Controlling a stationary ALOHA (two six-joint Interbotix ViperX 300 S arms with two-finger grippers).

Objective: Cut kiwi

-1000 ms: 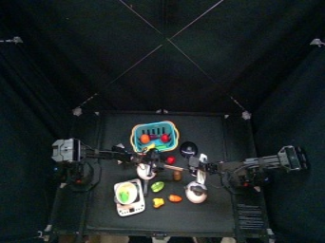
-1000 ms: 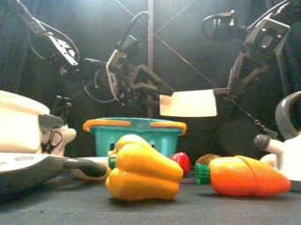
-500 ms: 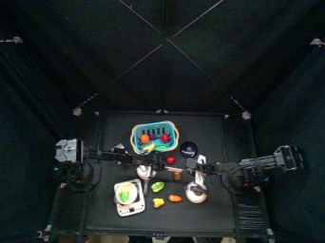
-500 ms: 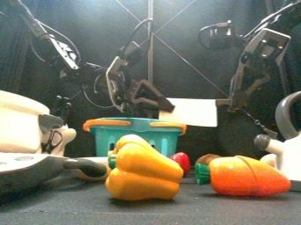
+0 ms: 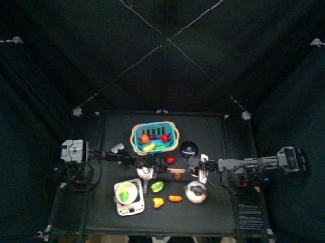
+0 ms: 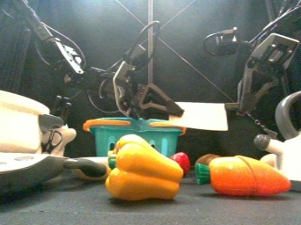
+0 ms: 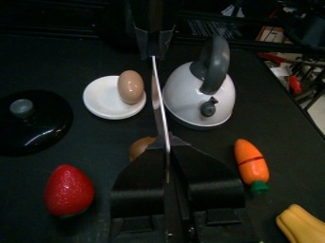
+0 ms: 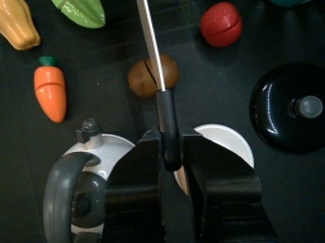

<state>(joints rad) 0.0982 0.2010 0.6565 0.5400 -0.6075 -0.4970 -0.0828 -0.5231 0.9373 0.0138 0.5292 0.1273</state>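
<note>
Penned in by black curtains (image 5: 51, 76) on every side, with thin struts crossing overhead. Down in the middle, a small black table (image 5: 108, 128), matte and dark, crowded with play food and kitchenware.

Toward the back, a teal basket (image 6: 100, 141) with slotted walls, holding a few coloured pieces. At the front left edge, part of a large white vessel (image 6: 24, 119). On the right side, a white kettle (image 7: 203, 95) with a dark arched handle. Near it, a round black lid (image 7: 28, 119) with a grey knob, lying flat. Beside the kettle, a small white plate (image 7: 102, 102) carrying a brown egg (image 7: 131, 85).

Nearest the front edge, a yellow pepper (image 6: 143, 171) and an orange carrot (image 6: 241, 176) with a green stub. Just past them, a red strawberry (image 7: 70, 190).

Above the middle of the table, a knife (image 6: 202, 112) with a pale, broad blade, held level between the two arms. Left gripper (image 7: 162, 157) clenched on the blade, seen edge-on between its jaws. Right gripper (image 8: 168, 142) clamped round the black handle at the other end.

Kiwi (image 8: 143, 78): on the table at its middle, between the strawberry and the egg's plate, close to the kettle and right under the line of the blade. Brown, rounded, dull-skinned, whole as far as can be seen. Partly hidden behind the left gripper from that wrist. The edge does not touch it.
</note>
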